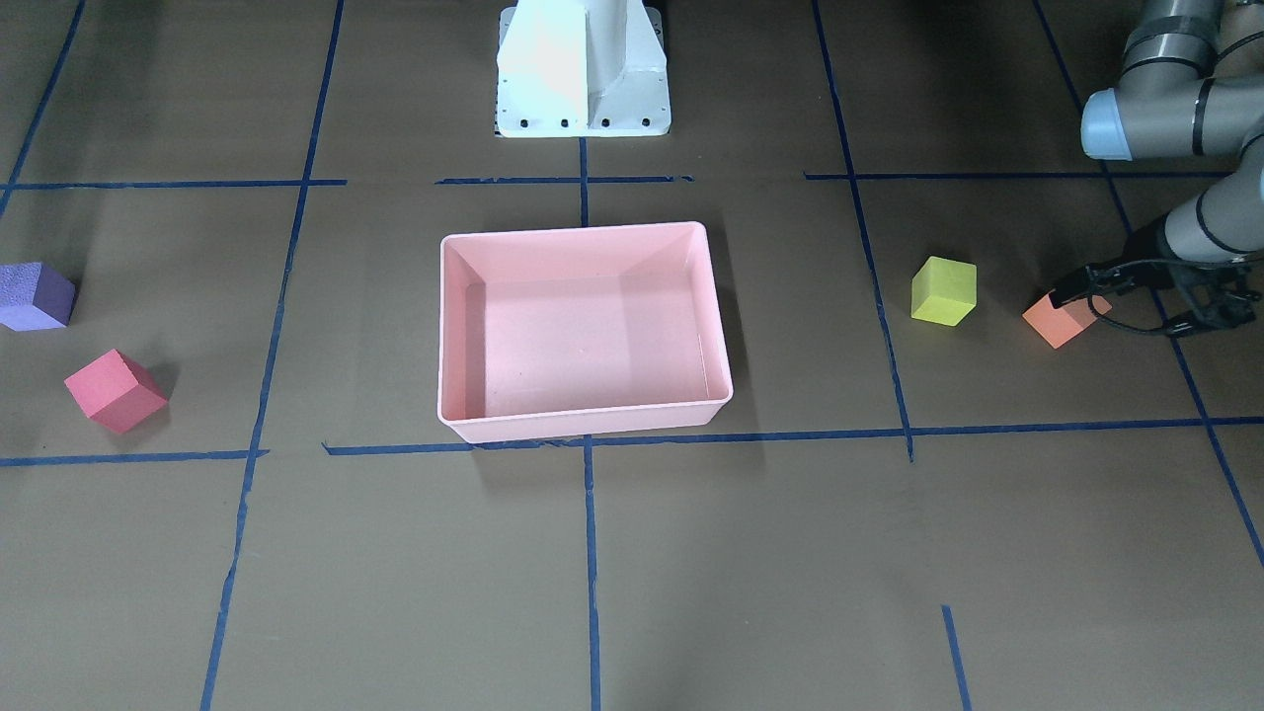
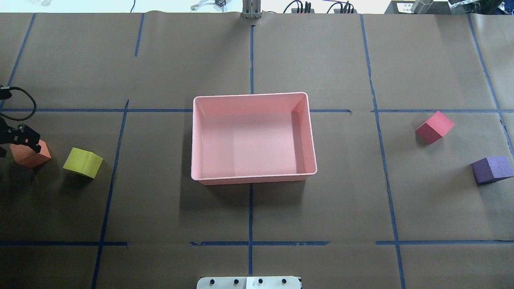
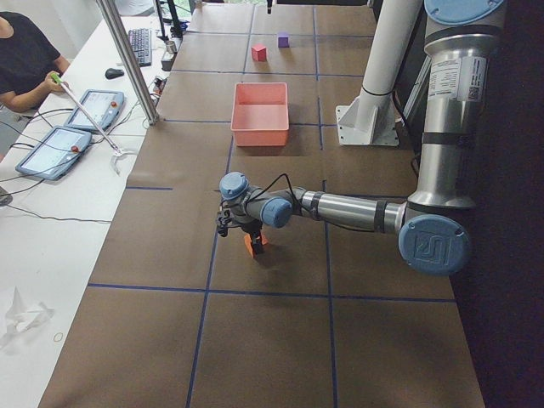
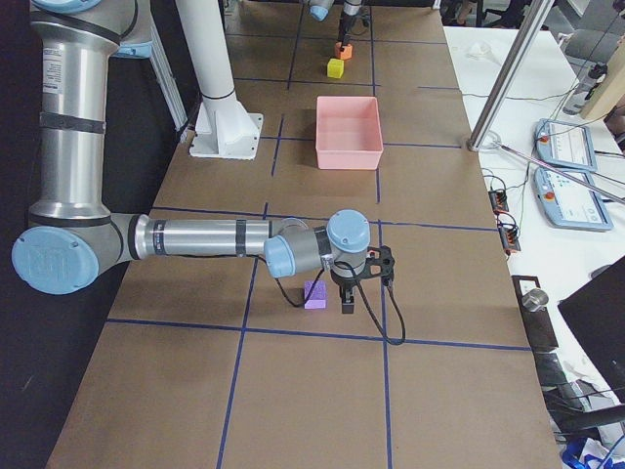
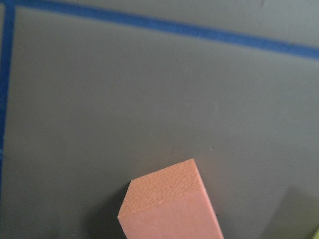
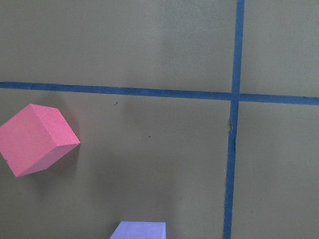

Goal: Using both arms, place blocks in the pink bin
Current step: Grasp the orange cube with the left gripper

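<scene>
worktop (image 2: 257, 216): brown paper with a blue tape grid. left arm (image 3: 340, 208) and right arm (image 4: 195, 236) each reach out low on their own side. pink bin (image 2: 253, 177) sits mid-worktop, empty, none of the four blocks in it. orange block (image 2: 34, 156) and yellow-green block (image 2: 83, 162) are near each other on the robot's left, red block (image 2: 435, 127) and purple block (image 2: 492, 169) on its right, all well apart from the bin. left fingers (image 1: 1071, 293) straddle the orange block's top, open, not clamped. right fingers (image 4: 349, 303) are just beside the purple block, side cam only, so state can't tell. foam looks light, soft and grippy, so pinch opposite flat faces mid-height, gentle squeeze
</scene>
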Robot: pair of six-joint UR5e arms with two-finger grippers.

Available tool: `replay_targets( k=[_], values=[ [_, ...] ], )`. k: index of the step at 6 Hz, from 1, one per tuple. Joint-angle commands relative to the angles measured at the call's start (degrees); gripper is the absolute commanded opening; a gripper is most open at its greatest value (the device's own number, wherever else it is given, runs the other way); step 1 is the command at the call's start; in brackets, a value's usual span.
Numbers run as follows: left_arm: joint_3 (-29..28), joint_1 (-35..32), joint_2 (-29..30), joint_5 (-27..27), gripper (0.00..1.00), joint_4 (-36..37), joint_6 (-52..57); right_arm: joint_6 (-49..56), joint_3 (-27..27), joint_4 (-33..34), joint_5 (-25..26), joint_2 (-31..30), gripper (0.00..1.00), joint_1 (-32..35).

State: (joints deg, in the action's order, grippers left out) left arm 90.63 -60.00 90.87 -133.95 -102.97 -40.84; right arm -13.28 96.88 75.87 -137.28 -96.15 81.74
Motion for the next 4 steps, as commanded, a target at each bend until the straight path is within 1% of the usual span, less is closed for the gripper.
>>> replay_targets(
  k=[1, 2, 3, 4],
  values=[
    [-0.81, 0.32, -0.08, 0.00, 0.98, -0.04, 0.05, 0.01, 0.06, -0.02, -0.01, 0.00, 1.00, 0.00],
    [-0.55, 0.32, 0.01, -0.09, 0.50, -0.04, -0.03, 0.01, 0.06, -0.02, -0.01, 0.00, 1.00, 0.00],
    [0.59, 0.32, 0.79, -0.61, 0.07, -0.12, -0.03, 0.09, 0.06, -0.02, -0.01, 0.00, 1.00, 0.00],
    [3.64, 0.32, 2.72, -0.61, 0.00, -0.47, -2.21, 0.01, 0.41, -0.02, -0.01, 0.00, 1.00, 0.00]
  ],
)
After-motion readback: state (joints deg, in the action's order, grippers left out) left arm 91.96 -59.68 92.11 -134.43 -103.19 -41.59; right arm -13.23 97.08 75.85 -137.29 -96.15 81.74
